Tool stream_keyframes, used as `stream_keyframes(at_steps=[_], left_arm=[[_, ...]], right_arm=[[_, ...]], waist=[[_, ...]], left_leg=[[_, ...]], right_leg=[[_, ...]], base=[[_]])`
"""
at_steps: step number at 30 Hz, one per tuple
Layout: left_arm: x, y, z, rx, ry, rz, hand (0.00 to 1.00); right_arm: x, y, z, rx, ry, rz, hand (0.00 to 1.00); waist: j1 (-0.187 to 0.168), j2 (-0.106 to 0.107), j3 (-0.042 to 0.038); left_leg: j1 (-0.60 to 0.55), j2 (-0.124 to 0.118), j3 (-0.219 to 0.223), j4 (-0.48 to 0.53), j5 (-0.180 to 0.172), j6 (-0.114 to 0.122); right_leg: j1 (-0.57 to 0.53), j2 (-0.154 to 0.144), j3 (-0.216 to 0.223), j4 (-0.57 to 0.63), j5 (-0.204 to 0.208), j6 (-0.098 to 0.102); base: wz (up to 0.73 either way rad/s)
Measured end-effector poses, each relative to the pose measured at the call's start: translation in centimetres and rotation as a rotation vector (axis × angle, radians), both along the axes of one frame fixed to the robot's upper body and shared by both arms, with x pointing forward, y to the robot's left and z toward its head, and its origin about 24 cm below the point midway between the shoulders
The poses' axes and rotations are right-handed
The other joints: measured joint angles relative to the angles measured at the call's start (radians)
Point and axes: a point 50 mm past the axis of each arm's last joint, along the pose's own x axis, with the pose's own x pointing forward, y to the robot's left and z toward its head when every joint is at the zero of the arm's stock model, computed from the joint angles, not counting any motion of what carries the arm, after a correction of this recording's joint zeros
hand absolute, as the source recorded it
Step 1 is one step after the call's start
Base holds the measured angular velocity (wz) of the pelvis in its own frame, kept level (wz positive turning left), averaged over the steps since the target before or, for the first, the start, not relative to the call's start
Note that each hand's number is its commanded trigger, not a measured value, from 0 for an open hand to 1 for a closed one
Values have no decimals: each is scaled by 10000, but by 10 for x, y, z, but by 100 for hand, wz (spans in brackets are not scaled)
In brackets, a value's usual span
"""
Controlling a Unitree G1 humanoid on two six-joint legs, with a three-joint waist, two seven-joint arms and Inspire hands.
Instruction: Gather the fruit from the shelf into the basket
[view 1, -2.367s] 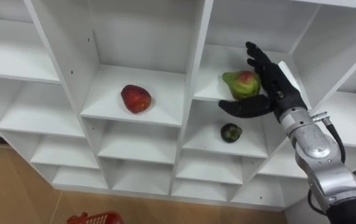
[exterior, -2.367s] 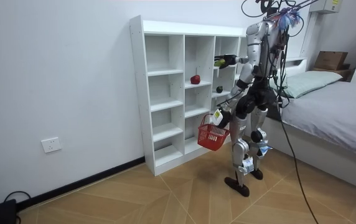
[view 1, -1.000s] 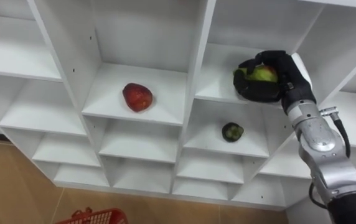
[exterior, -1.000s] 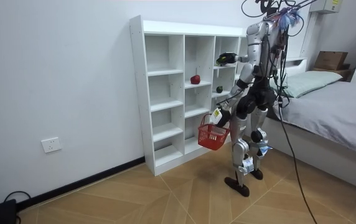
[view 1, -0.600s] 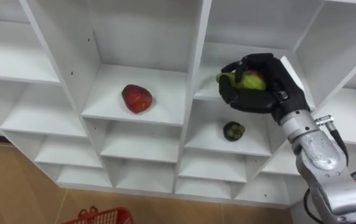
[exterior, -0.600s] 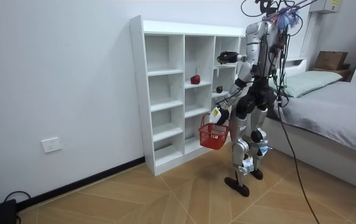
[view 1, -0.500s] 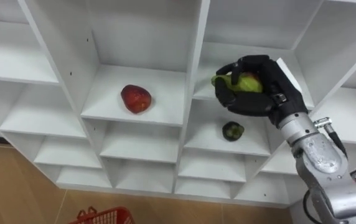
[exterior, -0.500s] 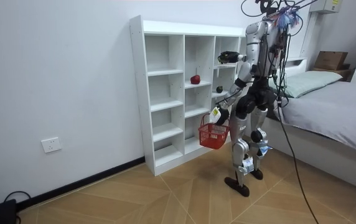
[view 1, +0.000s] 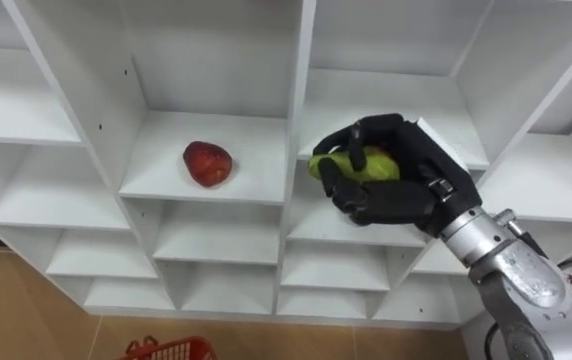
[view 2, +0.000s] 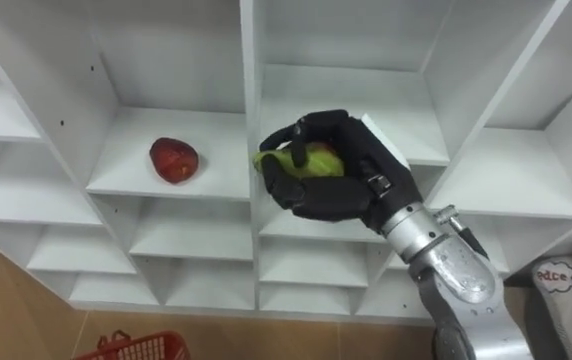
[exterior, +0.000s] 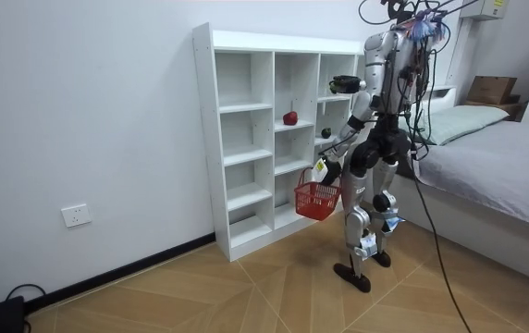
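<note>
Closet [view 1: 301, 90]: against wall; robot stands before its right-hand columns, bed [exterior: 496, 157] behind robot, at room view's right.
Apple [view 1: 207, 163]: on shelf in middle column, left of right hand.
Right hand [view 1: 406, 190]: up at shelf height, before divider between apple's column and next column right, fingers curled round large fruit [view 1: 361, 165]; fruit off shelf, out in front of closet.
Small fruit [exterior: 326, 132]: on shelf in column right of apple's, lower than apple.
Basket [exterior: 316, 200]: hangs by handle from left hand [exterior: 321, 172], low, before closet's lower shelves, below apple.
</note>
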Motion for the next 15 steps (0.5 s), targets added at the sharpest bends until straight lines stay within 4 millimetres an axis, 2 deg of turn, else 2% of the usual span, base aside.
stream_keyframes(at_steps=[6,9,11,15], left_arm=[[8,-2,3,-226,-380,228,100],[25,-7,9,-418,-999,-115,100],[39,-15,14,-739,-1472,-446,100],[59,-28,27,-1084,-2580,-963,100]], right_arm=[[-7,11,-10,-10,399,941,100],[-9,12,-26,-116,1092,1066,100],[-10,12,-33,-212,1404,1113,100],[-11,14,-37,-794,1426,1225,100]], waist=[[0,-119,-1],[-2,-79,46],[-8,12,136],[-38,31,137]], left_leg=[[-19,-16,-60,48,0,0],[-74,-25,-101,137,-4,5],[-147,-31,-132,121,-4,5],[-431,-16,-79,244,1,4]], right_leg=[[51,-8,-40,-54,8,8],[49,-33,-88,-45,9,10],[18,-44,-124,-42,9,13],[-364,-44,-61,139,-3,-11]], base=[[3],[5],[5],[-5]])
